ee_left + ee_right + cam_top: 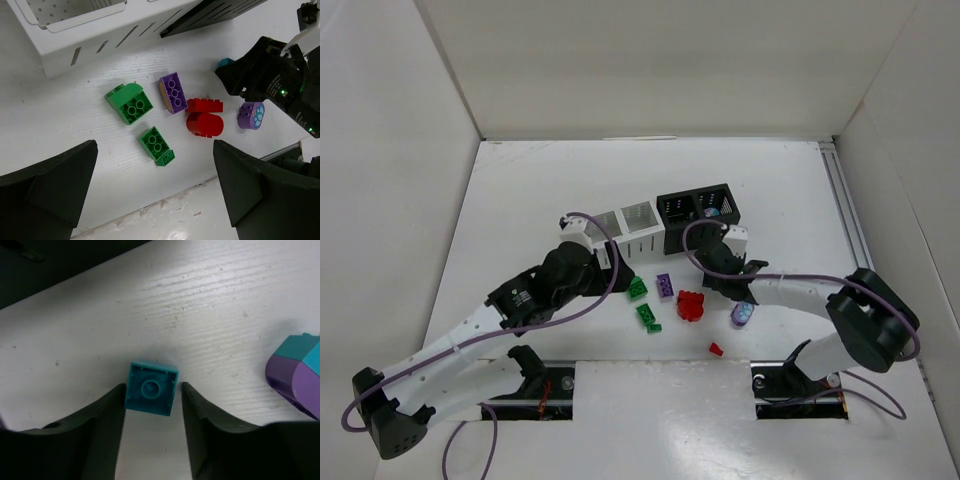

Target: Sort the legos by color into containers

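I'm on the pick of the teal brick (150,388). It sits stud-down on the table (520,200), just in front of the black bin (680,228). The right gripper (153,386) is down around it, one finger close against each side. I cannot tell whether they already pinch it or stand a hair off.

The left gripper (155,195) hangs spread wide and empty over the loose pile: two green bricks (131,102), a purple brick (173,92) and the red pieces (204,117). The white bin (640,243) is just beyond them.

Sorting looks barely begun (something small lies in one black compartment, too tiny to name). Next I'd want a firm squeeze on the teal brick, a straight lift, then a short carry over the black bin's rim. The grip sits at the very fingertips, so the brick could slip or twist.
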Available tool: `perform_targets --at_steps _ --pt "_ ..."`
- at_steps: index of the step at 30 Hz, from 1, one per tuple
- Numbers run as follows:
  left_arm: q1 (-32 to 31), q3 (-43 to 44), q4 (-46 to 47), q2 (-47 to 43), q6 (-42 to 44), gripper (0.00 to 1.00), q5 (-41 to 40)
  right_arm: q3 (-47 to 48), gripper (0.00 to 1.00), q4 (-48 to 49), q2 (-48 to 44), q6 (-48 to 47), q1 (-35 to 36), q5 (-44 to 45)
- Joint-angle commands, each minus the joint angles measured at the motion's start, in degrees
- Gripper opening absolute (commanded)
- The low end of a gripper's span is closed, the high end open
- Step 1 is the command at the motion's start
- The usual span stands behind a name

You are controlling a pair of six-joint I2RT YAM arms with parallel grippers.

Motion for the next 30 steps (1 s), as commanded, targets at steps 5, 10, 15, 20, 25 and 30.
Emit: perform_targets --at_steps 5,10,15,20,25,30 --pt "-0.2 0.2 -0.9 -0.3 -1.0 1.00 -2.3 2.2 0.46 4.0 2.8 -1.0 -1.2 0.7" --pt "-0.2 0.8 -1.4 -0.3 -1.5 1.00 -2.3 2.2 0.31 4.5 2.1 -5.4 -1.2 -0.5" --pt "-0.2 0.8 -1.4 0.2 -1.0 1.00 -2.3 1.7 0.28 2.6 -7.8 -15.6 -0.6 -1.7" --pt "-0.2 1.3 0.9 0.9 0.1 1.00 -3.5 5.1 0.29 2.6 -16.9 -37.6 -0.6 -4.4" --pt "-0.2 1.8 3.3 4.8 0.1 1.00 -2.9 11.9 0.29 2.6 -18.0 -47.5 -1.5 -8.7" --pt "-0.2 1.2 5.9 8.0 0.1 1.00 -0.2 20.0 0.29 3.2 -12.5 -53.6 -7.0 -11.3"
